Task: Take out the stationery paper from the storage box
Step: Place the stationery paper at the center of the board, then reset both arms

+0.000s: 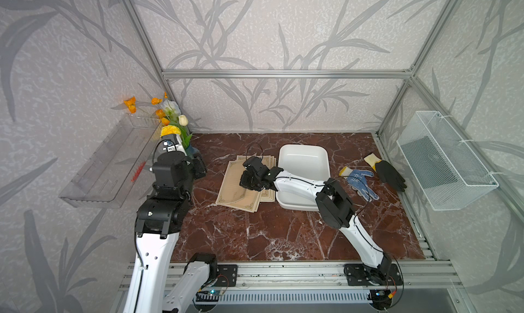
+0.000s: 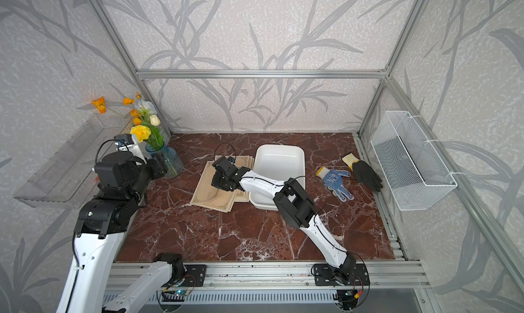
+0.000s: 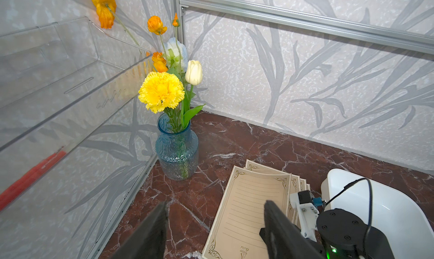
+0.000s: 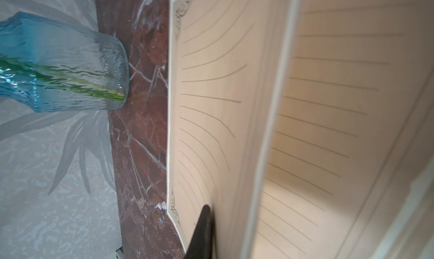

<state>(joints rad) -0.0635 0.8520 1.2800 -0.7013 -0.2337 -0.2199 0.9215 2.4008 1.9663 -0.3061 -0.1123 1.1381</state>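
Top views show the right claw [image 1: 247, 184] clamped on curling stationery paper [image 1: 232, 185], apparently adding it to the stack [image 1: 268, 196] beside the empty storage box [image 1: 304, 161]; left claw [image 3: 215, 213] idles apart.

Fingertips of right gripper [image 1: 249, 184]: hidden beneath own black body in both top views, grip undeterminable; nearest tan ruled sheet [image 4: 328, 105]: blurred; shallow white rectangular tray [image 1: 303, 155]: near end behind right arm [image 1: 296, 184].
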